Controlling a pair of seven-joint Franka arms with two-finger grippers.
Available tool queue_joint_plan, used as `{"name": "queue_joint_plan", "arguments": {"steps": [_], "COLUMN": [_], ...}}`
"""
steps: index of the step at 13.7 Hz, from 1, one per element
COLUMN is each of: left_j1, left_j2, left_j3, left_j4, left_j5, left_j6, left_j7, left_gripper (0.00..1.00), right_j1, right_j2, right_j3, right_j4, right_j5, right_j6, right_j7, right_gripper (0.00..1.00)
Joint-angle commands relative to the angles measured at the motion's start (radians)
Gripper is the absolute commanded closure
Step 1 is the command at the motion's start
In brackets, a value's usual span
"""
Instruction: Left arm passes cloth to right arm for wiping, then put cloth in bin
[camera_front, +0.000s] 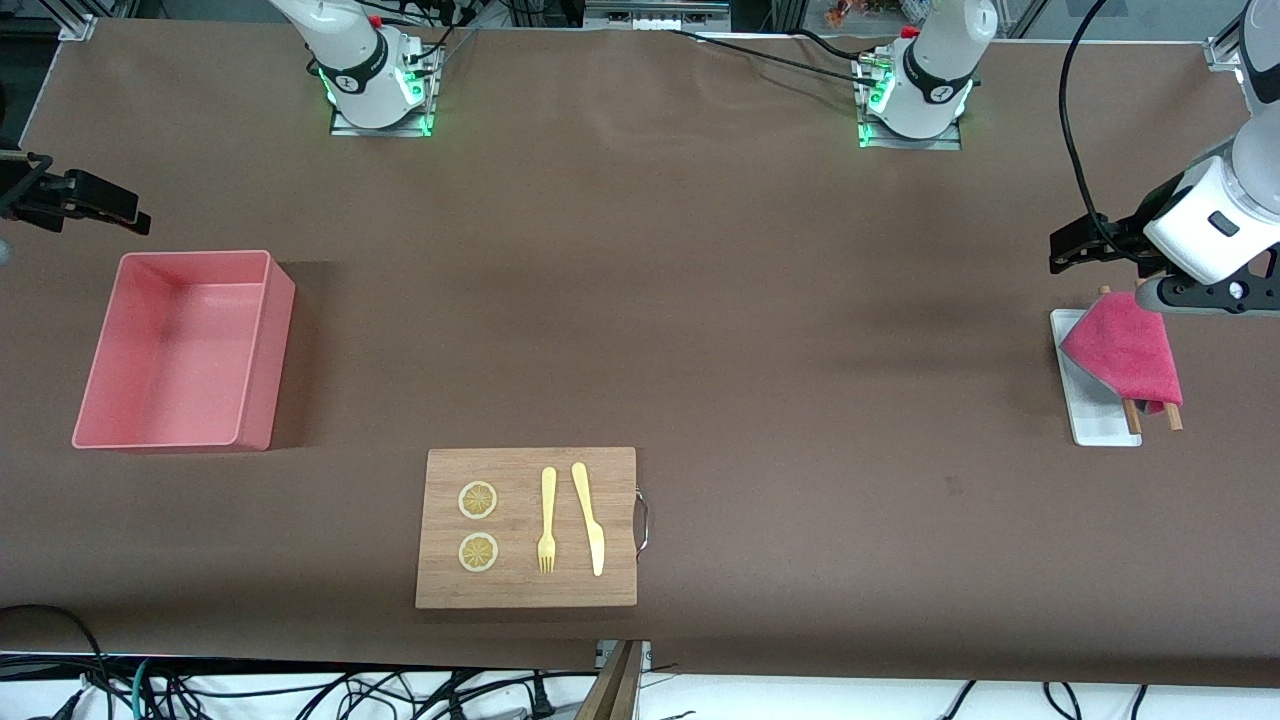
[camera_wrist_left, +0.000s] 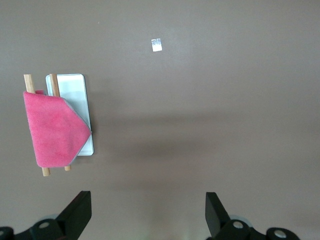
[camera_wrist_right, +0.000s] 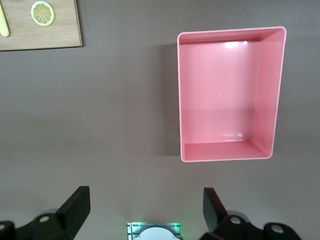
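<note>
The magenta-red cloth (camera_front: 1125, 350) (camera_wrist_left: 52, 132) lies folded over two wooden sticks (camera_front: 1172, 415) (camera_wrist_left: 28, 82) on a small white tray (camera_front: 1095, 420) (camera_wrist_left: 75, 90) at the left arm's end of the table. My left gripper (camera_front: 1062, 252) (camera_wrist_left: 148, 210) hangs open above bare table beside the tray, holding nothing. The salmon-pink bin (camera_front: 280, 330) (camera_wrist_right: 280, 90) stands empty at the right arm's end. High over bare table beside the bin, my right gripper (camera_front: 135, 215) (camera_wrist_right: 145, 207) is open and empty too.
A wooden board (camera_front: 530, 590) (camera_wrist_right: 50, 35) lies near the table's front edge. On it are two lemon slices (camera_front: 478, 500), a yellow fork (camera_front: 547, 520) and a yellow knife (camera_front: 590, 520). A metal handle (camera_front: 642, 522) sticks out of its side.
</note>
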Motion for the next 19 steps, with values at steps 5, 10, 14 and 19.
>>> {"name": "queue_joint_plan", "arguments": {"steps": [5, 10, 14, 19], "left_j1": [0.008, 0.014, 0.013, 0.017], "left_j2": [0.008, 0.011, 0.013, 0.027], "left_j3": [-0.005, -0.006, -0.006, -0.008], "left_j4": [0.020, 0.012, 0.012, 0.016], "left_j5": [-0.024, -0.027, -0.027, -0.027], "left_j6": [-0.017, -0.020, -0.020, -0.065], "left_j7": [0.001, 0.002, 0.002, 0.002], "left_gripper": [0.00, 0.00, 0.00, 0.00], "right_j1": [-0.004, -0.004, -0.004, -0.004], "right_j2": [0.003, 0.003, 0.003, 0.005], "right_j3": [0.000, 0.000, 0.000, 0.000], "right_j4": [0.009, 0.009, 0.009, 0.011], "right_j5": [0.005, 0.005, 0.005, 0.005], "right_j6": [0.003, 0.003, 0.003, 0.003], "right_j7": [0.001, 0.001, 0.001, 0.001], "right_gripper": [0.00, 0.00, 0.00, 0.00]}}
